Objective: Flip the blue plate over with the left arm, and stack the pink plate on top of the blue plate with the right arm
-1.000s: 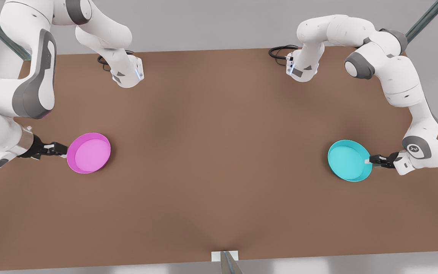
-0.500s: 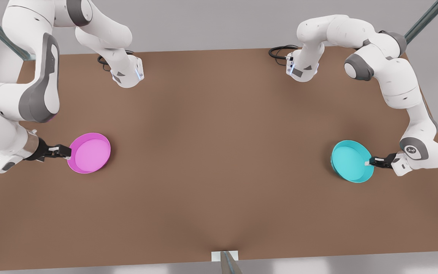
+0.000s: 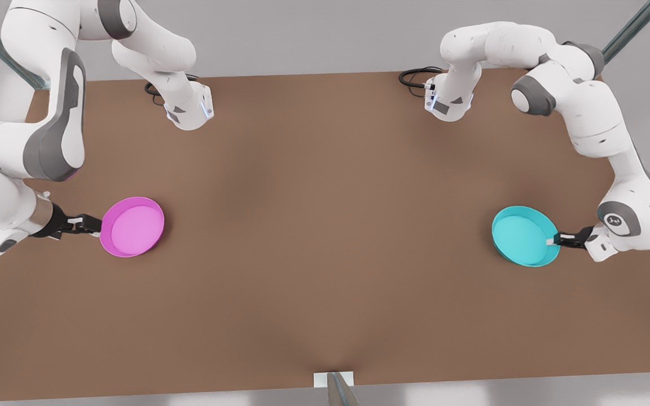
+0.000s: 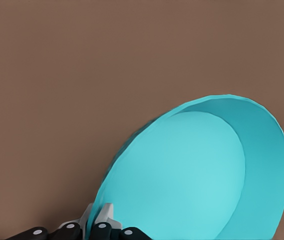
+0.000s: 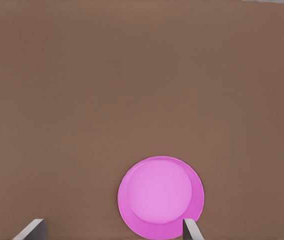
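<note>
Plates sit empty at opposite ends of a brown table (image 3: 325,237). At the front view's right, the left arm (image 3: 596,129) has its tool (image 3: 556,241) clamped on the rim of the blue plate (image 3: 524,235), which is tilted, its hollow side still facing up; the left wrist view shows the fingers (image 4: 101,220) pinched on the rim of the raised dish (image 4: 197,180). At the front view's left, the pink plate (image 3: 132,226) lies flat on the table, hollow side up. The right arm (image 3: 31,141) holds its tool (image 3: 97,224) at that plate's rim, and the right wrist view shows its fingers (image 5: 192,231) spread wide apart, the pink plate (image 5: 161,197) lying between them.
</note>
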Available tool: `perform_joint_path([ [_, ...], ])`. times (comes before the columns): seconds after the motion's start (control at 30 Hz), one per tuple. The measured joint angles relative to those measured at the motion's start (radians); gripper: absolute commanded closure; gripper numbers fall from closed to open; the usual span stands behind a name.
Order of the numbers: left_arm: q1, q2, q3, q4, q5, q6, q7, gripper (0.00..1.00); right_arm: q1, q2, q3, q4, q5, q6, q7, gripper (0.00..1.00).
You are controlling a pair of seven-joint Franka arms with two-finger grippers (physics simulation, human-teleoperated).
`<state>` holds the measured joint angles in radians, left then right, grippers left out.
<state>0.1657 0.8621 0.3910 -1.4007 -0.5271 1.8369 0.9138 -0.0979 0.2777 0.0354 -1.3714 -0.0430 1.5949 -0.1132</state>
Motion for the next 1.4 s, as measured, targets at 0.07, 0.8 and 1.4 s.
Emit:
perform_joint_path([
  [0.07, -0.009, -0.01, 0.0, 0.0, 0.005, -0.008, -0.017, 0.79, -0.007, 0.0, 0.0, 0.0, 0.0, -0.001, 0.001, 0.0],
  [0.8, -0.508, -0.28, 0.003, 0.0, 0.585, -0.07, -0.605, 0.79, -0.054, -0.002, -0.003, 0.005, -0.014, 0.003, -0.008, 0.0],
  [1.4, -1.13, -0.274, -0.004, 0.014, 1.276, -0.236, -1.272, 0.79, -0.066, -0.003, -0.003, 0.006, -0.029, -0.001, -0.034, 0.0],
])
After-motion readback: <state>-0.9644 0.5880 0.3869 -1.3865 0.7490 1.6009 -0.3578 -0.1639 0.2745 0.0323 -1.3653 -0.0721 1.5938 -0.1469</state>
